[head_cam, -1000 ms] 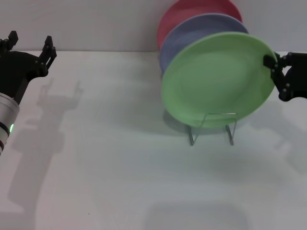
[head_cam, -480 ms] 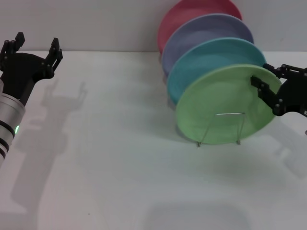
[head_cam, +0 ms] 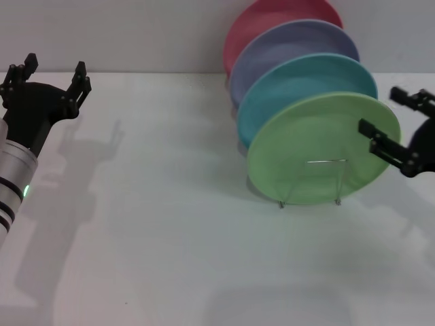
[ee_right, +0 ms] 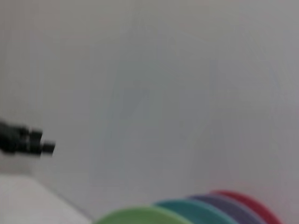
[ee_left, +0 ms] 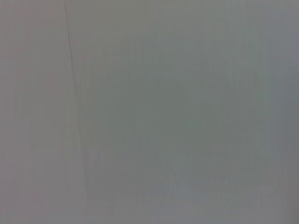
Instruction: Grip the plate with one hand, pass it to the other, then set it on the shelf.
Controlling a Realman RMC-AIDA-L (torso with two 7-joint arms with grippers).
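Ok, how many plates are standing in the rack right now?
4. The light-green plate is frontmost in the wire rack; behind it in turn stand the turquoise plate, the lavender plate and the red plate. More could be hidden behind.

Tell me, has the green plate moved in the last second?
Yes. The green plate dropped lower onto the wire rack, uncovering the turquoise plate behind.

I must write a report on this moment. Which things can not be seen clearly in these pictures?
- Wire rack, head view: only its front loop shows; the green plate hides the rest.
- Red plate, head view: mostly behind the lavender plate; top cut off.
- Right gripper, head view: cut off at the edge.
- Left wrist view: blank grey.
- Right wrist view: blurred; of the plates, only rims show.
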